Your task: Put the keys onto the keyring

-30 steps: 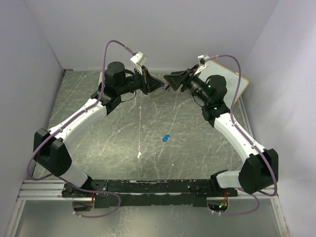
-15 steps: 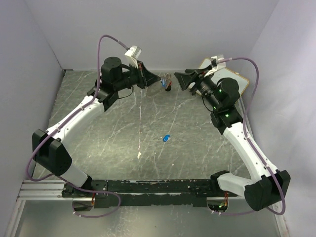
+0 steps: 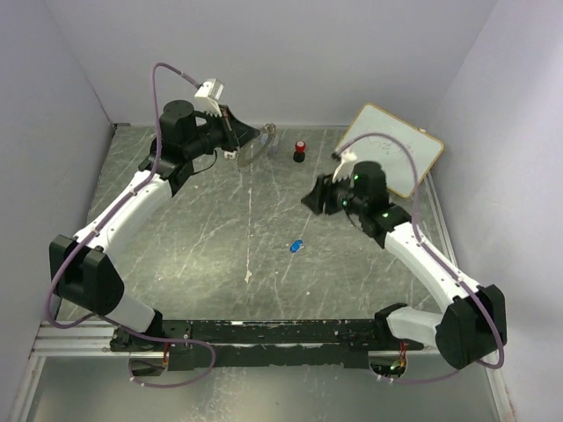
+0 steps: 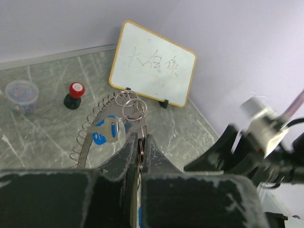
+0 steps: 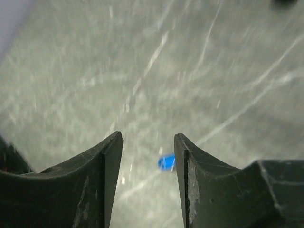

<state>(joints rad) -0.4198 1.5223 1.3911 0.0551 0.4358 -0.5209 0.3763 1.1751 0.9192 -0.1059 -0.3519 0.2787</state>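
Loose blue key (image 3: 296, 246) lies flat on the surface (image 3: 202, 264), about midway between the side edges and a little toward the near edge, apart from everything else.

Right claw (image 5: 147, 138) hangs above it, just on the far side. Its jaws are parted with nothing between them. In the wrist view the key shows through the gap, closer to one finger than the other.

Step in hand, as I read it: picking up this key.
- Centre the gap over the key.
- Descend straight and close across its narrow sides, leaving one end sticking out for threading.
- The key is tiny and flat and could skid under the pads, so go slowly.

Toward the far edge, left of centre, the left claw (image 4: 141, 140) is clamped on the keyring (image 4: 87, 124), which seems clear of the surface. A blue-and-white key (image 4: 107, 130) already hangs on it.

Beyond are a red-topped knob (image 3: 300, 151) and a clear cup (image 3: 269, 130). A whiteboard (image 3: 391, 149) is propped in the far right corner.
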